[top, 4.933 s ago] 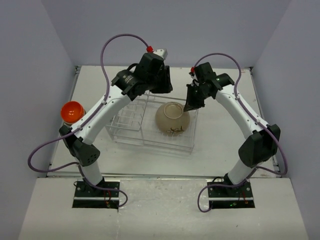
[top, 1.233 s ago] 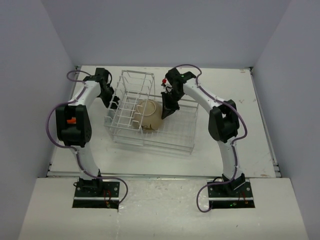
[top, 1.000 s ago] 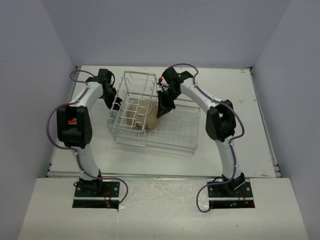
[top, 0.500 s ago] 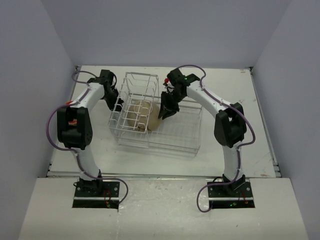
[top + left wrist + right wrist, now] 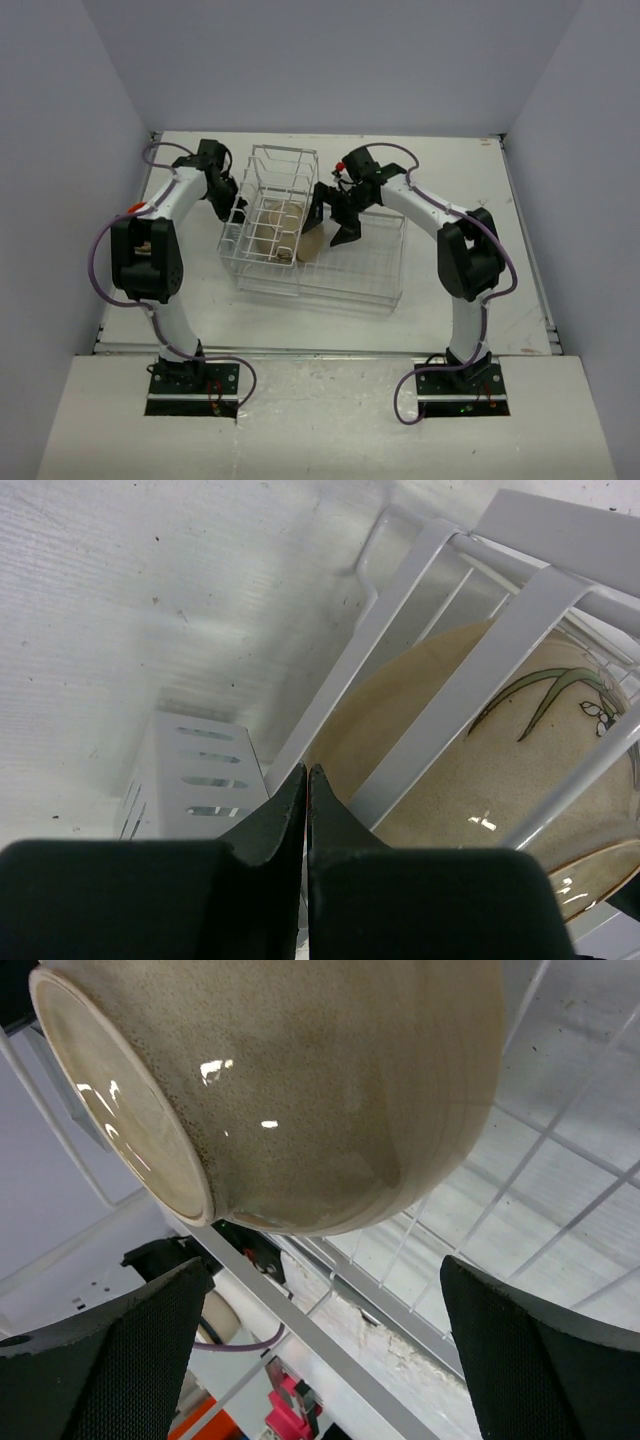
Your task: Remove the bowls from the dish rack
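The large tan bowl (image 5: 283, 228) lies tipped on its side inside the white wire dish rack (image 5: 345, 295), leaning into the taller slotted section. In the right wrist view the bowl (image 5: 300, 1080) shows its foot ring at the left, and it lies just beyond my right gripper (image 5: 320, 1360), which stands open and holds nothing. From above, that right gripper (image 5: 329, 224) hovers over the low basket beside the bowl. My left gripper (image 5: 224, 198) is shut against the rack's left side. Its tips (image 5: 306, 772) meet at a rack wire (image 5: 450, 700), with the leaf-marked bowl (image 5: 480, 770) behind.
A sliver of orange (image 5: 134, 208) peeks out behind my left arm's elbow near the table's left edge. A white slotted part (image 5: 195, 780) sits on the table beside the rack. Grey walls enclose the table on three sides.
My right gripper has opened and let go of the tan bowl, and is now lower and a little further to the left. The bowl stays tipped in the rack. The left gripper stays shut.
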Robot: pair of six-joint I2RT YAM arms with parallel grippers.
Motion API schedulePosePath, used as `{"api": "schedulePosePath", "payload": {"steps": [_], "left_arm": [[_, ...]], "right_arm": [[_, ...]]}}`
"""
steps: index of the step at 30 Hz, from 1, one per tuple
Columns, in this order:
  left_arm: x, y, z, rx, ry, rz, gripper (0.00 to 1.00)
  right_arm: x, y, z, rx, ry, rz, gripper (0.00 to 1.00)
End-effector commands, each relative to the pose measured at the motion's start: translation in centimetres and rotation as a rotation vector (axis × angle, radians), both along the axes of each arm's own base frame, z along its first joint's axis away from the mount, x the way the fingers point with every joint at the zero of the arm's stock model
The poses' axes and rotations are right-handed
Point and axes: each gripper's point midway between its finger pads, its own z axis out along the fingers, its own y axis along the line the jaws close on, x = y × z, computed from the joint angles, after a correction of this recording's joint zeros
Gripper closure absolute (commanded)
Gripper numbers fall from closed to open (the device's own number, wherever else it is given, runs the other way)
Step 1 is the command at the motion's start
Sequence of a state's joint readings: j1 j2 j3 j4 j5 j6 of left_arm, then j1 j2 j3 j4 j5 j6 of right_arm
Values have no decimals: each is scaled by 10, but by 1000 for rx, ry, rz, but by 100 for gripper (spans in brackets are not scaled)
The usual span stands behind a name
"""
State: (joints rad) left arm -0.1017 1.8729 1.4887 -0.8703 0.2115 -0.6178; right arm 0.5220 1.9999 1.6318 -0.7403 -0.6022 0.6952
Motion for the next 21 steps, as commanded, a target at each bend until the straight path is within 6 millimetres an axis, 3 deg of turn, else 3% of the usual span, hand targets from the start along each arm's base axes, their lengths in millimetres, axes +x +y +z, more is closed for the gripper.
{"api": "schedulePosePath", "payload": {"steps": [1,9,21], "left_arm": [[-9,-26,22,-89,-29,-49,100],[-12,-25,19,-84,-20,-45,100],[-9,-27,22,-99,-28,-40,100]], "right_arm": [[9,9,32,101,-79,-2,1],[12,8,25,238,-31,-77,1],[28,12,-1,259,-36,-182,1]]}}
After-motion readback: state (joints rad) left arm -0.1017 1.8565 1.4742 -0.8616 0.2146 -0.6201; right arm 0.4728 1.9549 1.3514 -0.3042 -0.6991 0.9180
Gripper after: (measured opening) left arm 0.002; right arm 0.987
